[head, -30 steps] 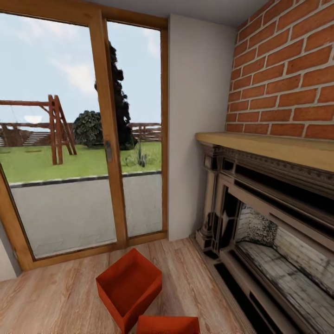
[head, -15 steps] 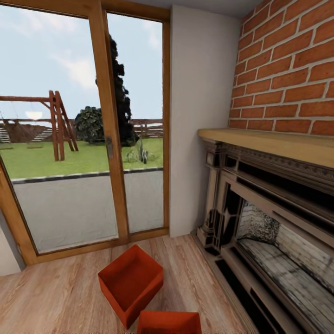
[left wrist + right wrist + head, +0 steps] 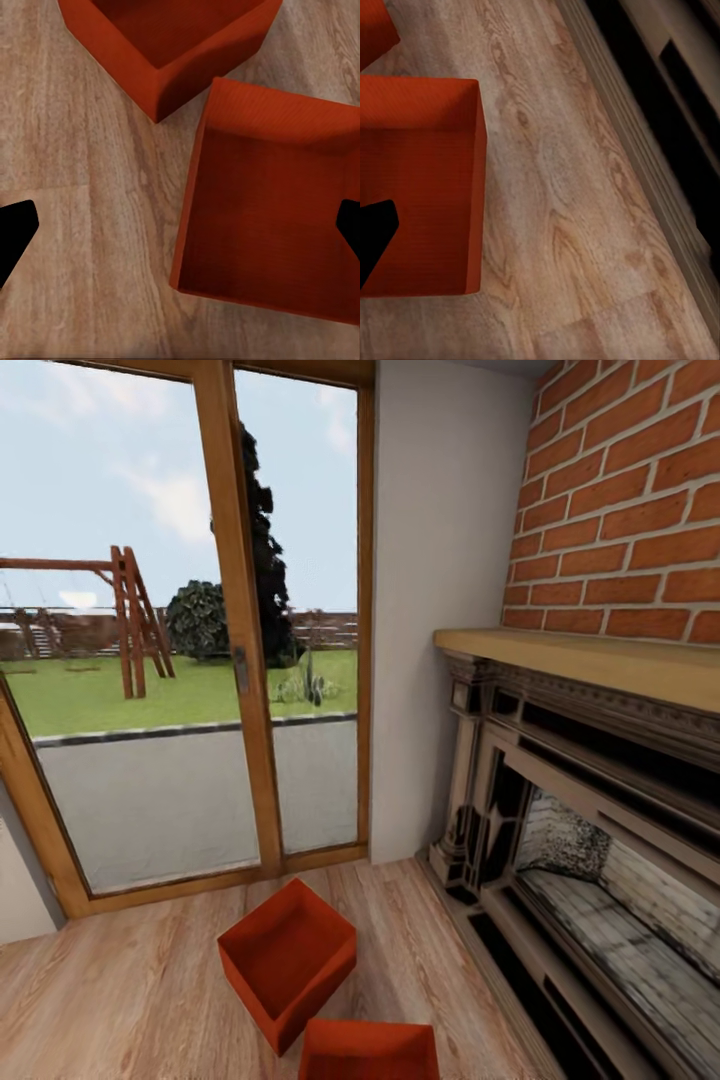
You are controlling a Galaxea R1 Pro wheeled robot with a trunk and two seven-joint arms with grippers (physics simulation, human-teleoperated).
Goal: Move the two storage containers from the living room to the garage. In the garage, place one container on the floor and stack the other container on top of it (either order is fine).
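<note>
My left gripper point(image 3: 180, 232) reads wide: its two black fingertips point(image 3: 15, 232) sit at opposite edges of the left wrist view, nothing between them but floor and bin. One tip is over bare wood, the other over the far wall of the near rust-red rectangular open-top storage container point(image 3: 270, 225). That bin is empty, flat bottom showing, sitting flat on the light wood-plank floor point(image 3: 82, 180).

Right gripper: I see just one black fingertip point(image 3: 375, 236) over the same near bin point(image 3: 416, 187), so I cannot tell how far those jaws are spread.

The second rust-red open-top storage container point(image 3: 161, 45) sits just beside the first, rotated so a corner points at it; corner close to the near bin's rim, contact I cannot tell. Also empty.

Head view: near container point(image 3: 368, 1050) at 6 o'clock, cut by the frame edge; second container point(image 3: 287, 960) just past it toward 11 o'clock, turned diamond-wise on the plank floor point(image 3: 120, 1000). Both are in the living room, on the wood.

Ornate dark fireplace point(image 3: 590, 860) at 3 to 4 o'clock, pale wooden mantel point(image 3: 590, 665) on top, red brick wall point(image 3: 630, 510) above. Its base strip point(image 3: 660, 172) runs along the planks beside the near bin, well apart. Wood-framed glass doors point(image 3: 240, 640) at 10 to 12 o'clock, with lawn and a wooden swing frame point(image 3: 130, 620) outside. White wall panel point(image 3: 440, 610) between doors and brick.
</note>
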